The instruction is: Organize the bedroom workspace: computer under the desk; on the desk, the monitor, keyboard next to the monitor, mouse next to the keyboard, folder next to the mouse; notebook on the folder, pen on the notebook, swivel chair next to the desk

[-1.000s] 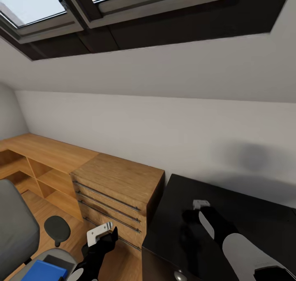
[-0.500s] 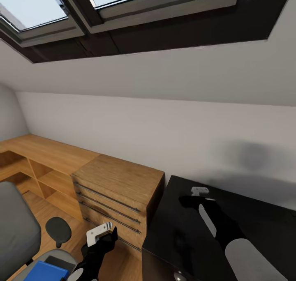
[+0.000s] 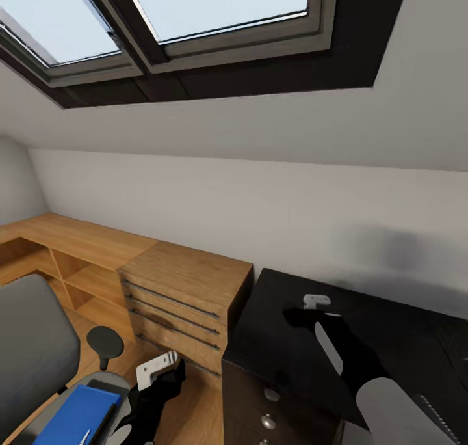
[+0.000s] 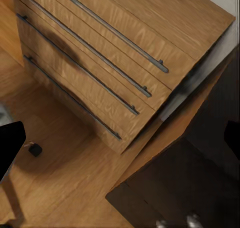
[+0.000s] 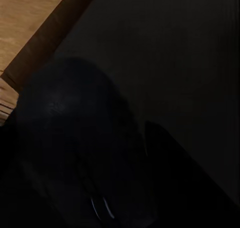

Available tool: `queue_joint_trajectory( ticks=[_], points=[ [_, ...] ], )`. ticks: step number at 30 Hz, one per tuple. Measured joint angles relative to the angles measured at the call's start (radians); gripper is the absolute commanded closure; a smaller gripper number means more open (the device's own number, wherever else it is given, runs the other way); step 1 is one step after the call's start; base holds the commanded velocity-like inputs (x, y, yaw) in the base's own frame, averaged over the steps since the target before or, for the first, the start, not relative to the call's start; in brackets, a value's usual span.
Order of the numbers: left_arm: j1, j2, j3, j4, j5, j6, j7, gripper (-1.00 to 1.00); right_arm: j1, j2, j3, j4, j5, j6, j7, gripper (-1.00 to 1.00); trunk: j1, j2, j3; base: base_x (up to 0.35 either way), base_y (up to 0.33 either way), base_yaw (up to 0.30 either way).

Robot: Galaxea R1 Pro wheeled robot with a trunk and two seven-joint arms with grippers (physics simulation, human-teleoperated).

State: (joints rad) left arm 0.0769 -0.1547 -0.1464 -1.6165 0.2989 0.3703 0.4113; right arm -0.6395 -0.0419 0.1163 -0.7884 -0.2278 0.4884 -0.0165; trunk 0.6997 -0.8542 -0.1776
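My right gripper [image 3: 298,317] hovers just above the near left part of the black desk [image 3: 416,341]. It is shut on the black mouse [image 5: 75,138], which bulks large and dark in the right wrist view. The blue folder [image 3: 73,416] lies on the seat of the grey swivel chair [image 3: 29,357], with the thin white pen [image 3: 84,437] at its near edge. My left gripper [image 3: 170,375] hangs open over the wooden floor between chair and desk, its fingers [image 4: 10,148] wide apart. A ribbed strip at the desk's near right may be the keyboard [image 3: 439,414].
A wooden dresser [image 3: 188,295] with bar handles stands against the desk's left side, also seen in the left wrist view [image 4: 115,53]. Low wooden shelving [image 3: 62,256] runs along the wall to its left. The desk's drawer unit shows round silver knobs [image 3: 272,394]. Skylights [image 3: 214,2] slope overhead.
The camera has shifted, so the chair, the folder and the desk's drawer front show more fully. Both arms stay about where they were in the picture.
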Motion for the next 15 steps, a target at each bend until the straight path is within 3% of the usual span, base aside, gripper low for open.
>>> queue_joint_trajectory(
  ticks=[8, 15],
  points=[
    [0.000, 0.000, 0.000, 0.000, 0.000, -0.001, 0.000, -1.00, 0.001, 0.001, 0.000, -0.009, 0.000, 0.000, 0.000, 1.00, -0.031, 0.056, 0.030, -0.343, 0.000, -0.044],
    [0.000, 0.000, 0.000, 0.000, 0.000, 0.000, 0.000, -1.00, 0.004, 0.002, -0.043, -0.016, -0.002, 0.000, 0.000, 1.00, -0.058, 0.105, 0.052, -0.343, 0.000, -0.001]
  ],
)
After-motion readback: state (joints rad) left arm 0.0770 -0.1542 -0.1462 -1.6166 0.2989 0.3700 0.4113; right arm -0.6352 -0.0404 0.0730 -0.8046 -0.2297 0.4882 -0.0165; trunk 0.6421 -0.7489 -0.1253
